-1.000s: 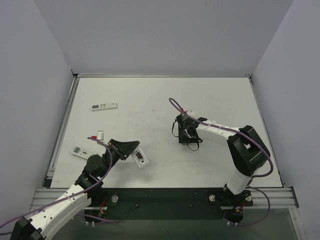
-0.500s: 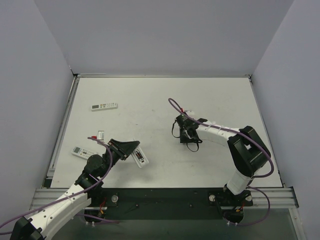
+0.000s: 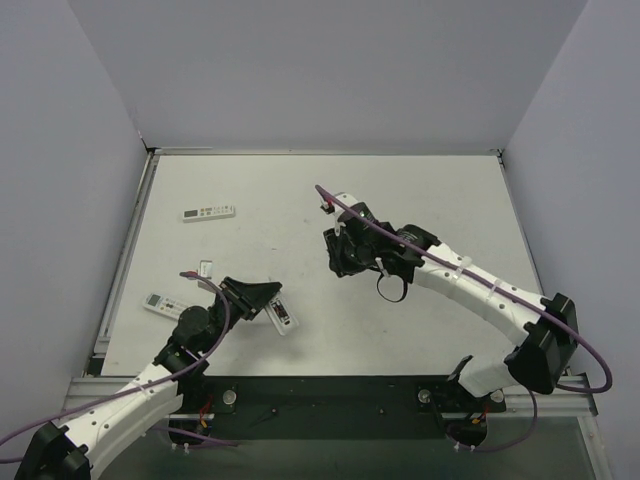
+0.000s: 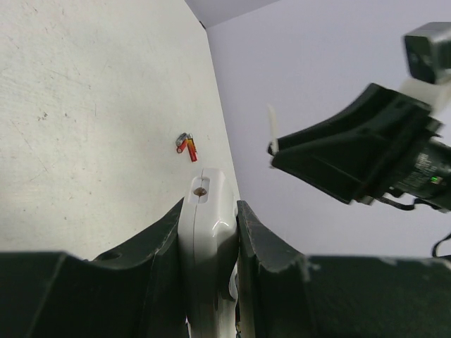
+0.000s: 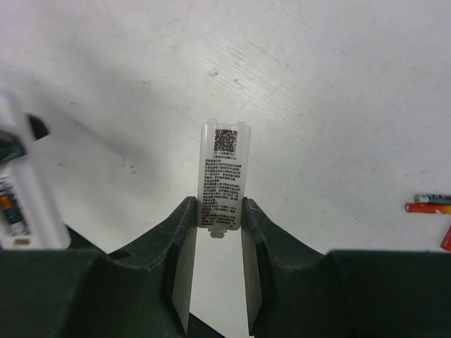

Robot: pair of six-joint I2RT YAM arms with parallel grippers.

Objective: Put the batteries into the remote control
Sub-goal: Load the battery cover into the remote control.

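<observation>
My left gripper (image 3: 262, 297) is shut on the small white remote control (image 3: 281, 315), gripping it by its long sides in the left wrist view (image 4: 206, 225). The remote's open compartment shows at the left of the right wrist view (image 5: 17, 197). My right gripper (image 3: 338, 258) is shut on a white back cover with a printed label (image 5: 222, 176), held above the table to the right of the remote. Tiny red-marked batteries (image 5: 428, 204) lie on the table at the right wrist view's right edge. They also show in the left wrist view (image 4: 187, 146).
A white remote (image 3: 208, 212) lies at the far left. A longer remote with a grey display (image 3: 165, 305) lies at the left edge, with a small white piece (image 3: 203, 268) above it. The right arm's purple cable (image 3: 440, 258) loops over the table.
My right arm has stretched out and swung left toward the remote, carrying the cover. My left arm has barely shifted and keeps its hold on the remote.
</observation>
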